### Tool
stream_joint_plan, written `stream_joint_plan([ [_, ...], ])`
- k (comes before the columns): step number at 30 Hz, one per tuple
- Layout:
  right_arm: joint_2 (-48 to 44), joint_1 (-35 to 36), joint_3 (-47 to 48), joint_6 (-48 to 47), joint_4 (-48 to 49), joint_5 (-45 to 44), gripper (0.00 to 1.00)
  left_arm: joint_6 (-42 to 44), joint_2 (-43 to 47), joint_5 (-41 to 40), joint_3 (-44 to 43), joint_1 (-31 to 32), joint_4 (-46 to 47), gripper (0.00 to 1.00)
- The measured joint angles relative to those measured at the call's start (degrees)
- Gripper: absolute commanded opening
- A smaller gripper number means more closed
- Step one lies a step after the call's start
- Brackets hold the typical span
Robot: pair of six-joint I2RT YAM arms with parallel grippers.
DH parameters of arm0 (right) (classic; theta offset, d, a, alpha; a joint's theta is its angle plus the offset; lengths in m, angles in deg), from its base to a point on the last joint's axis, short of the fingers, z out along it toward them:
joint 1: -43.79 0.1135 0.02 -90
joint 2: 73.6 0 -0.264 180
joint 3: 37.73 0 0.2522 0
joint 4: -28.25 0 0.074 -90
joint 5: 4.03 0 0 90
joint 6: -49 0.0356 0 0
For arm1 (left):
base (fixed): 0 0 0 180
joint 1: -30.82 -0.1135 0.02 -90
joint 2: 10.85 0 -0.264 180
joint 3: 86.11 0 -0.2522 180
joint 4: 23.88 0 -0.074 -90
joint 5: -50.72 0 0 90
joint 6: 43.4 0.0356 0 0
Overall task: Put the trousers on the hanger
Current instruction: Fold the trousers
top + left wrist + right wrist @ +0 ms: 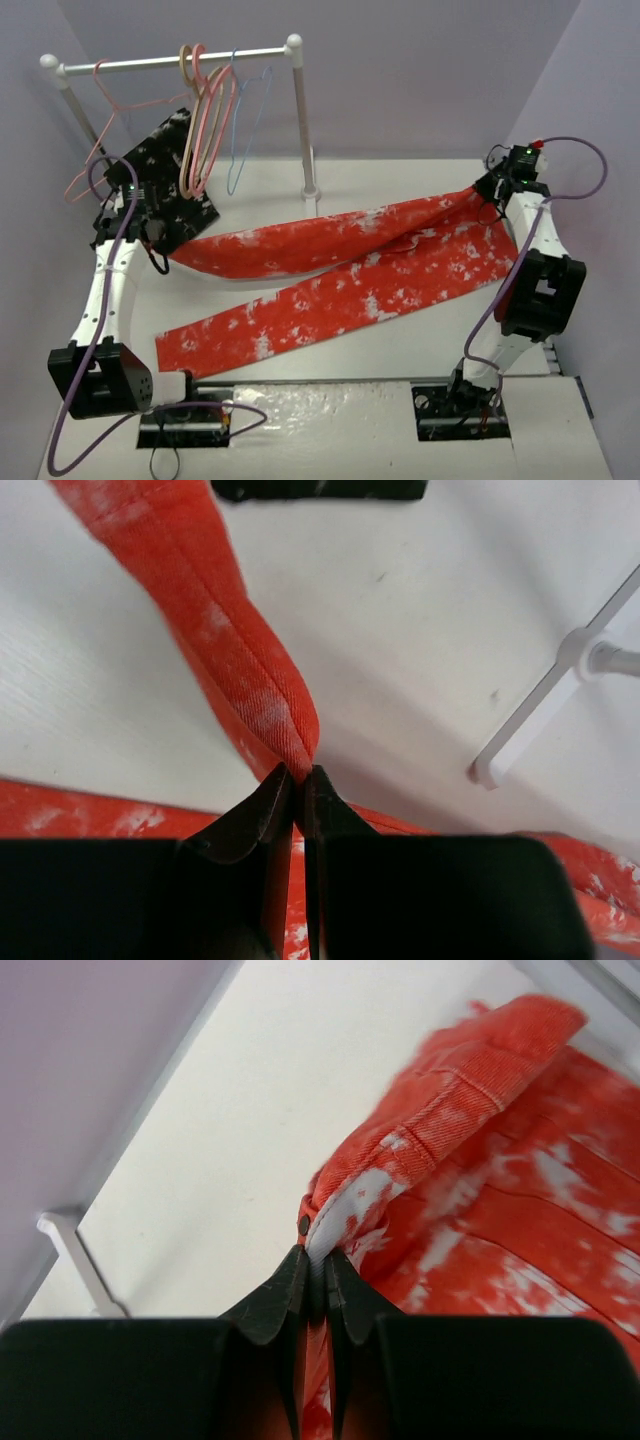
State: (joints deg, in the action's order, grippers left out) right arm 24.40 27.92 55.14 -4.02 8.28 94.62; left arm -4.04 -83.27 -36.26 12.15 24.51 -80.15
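White table (400, 175), long red-orange speckled cloth trousers (330, 290) across mid-frame.
Grasping their cloth: left hand (298, 775), right hand (315, 1260).

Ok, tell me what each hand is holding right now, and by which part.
Both hold the trousers. The left hand is shut on a seamed fold near the far leg's end; the right hand is shut on the waistband edge.
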Motion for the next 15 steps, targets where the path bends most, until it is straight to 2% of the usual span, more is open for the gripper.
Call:
stream_joint_plan([
  [4,9.06,3.25,14.57,-2.09,0.77,1.82,0.00,1.24,-8.07,-0.05,-14.22,-0.10,2.23,0.00],
  [7,11.20,5.11,18.36,-4.52,3.64,3.56,0.00,2.59,-10.66,0.38,-19.67,-0.21,6.50,0.00],
  [10,10.11,5.63,16.42,-6.82,7.44,6.08,0.00,3.59,-9.23,1.33,-17.77,-0.36,9.93,0.00],
  [15,1.43,1.87,0.74,-9.46,13.06,9.21,0.00,4.00,1.18,2.94,-2.96,-0.45,14.05,0.00],
])
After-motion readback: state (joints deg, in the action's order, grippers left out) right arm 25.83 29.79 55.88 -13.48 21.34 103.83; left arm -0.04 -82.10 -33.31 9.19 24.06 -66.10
